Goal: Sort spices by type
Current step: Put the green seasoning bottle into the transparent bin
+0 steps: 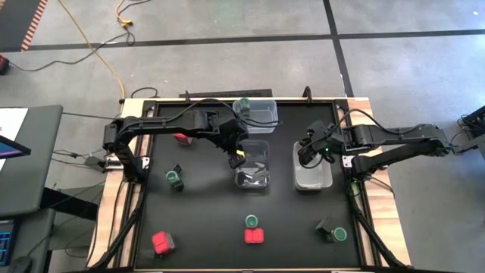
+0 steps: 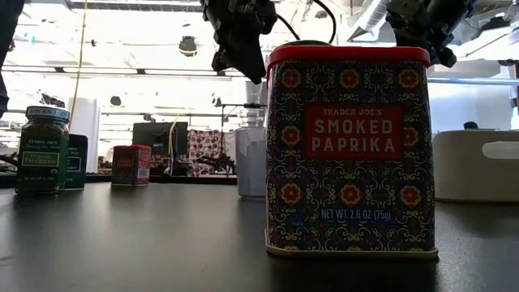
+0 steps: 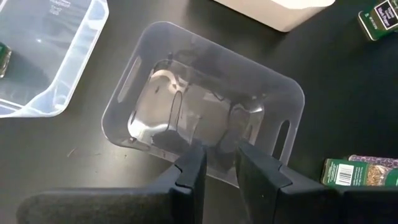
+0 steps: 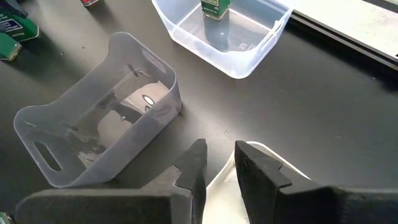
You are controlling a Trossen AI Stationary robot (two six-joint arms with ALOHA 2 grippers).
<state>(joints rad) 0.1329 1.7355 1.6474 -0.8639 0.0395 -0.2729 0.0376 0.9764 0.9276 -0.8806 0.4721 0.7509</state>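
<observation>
**High view:** The left gripper [image 1: 236, 157] hangs over the left wall of the middle clear plastic tub [image 1: 261, 180]. A drop from here could clip that wall and push the tub. The right gripper [image 1: 308, 154] hangs over the whitish rectangular tub [image 1: 322, 182] and runs the same risk. The loose spices lie well apart from both. A round green-lidded jar [image 1: 175, 179] stands left of the left gripper, and a red square-topped tin [image 1: 255, 236] sits at the near edge.

**Low view:** That patterned paprika tin fills the foreground and hides much of the table behind it.

**Left wrist view:** The fingers [image 3: 189, 171] stand a narrow gap apart and hold nothing. Whether the tub below holds dark spices is hard to tell.

**Right wrist view:** Here too the fingers [image 4: 193, 165] are only slightly parted and empty, well above the whitish tub's rim. One green-lidded jar [image 4: 214, 7] already stands in the far clear tub [image 4: 249, 56].
</observation>
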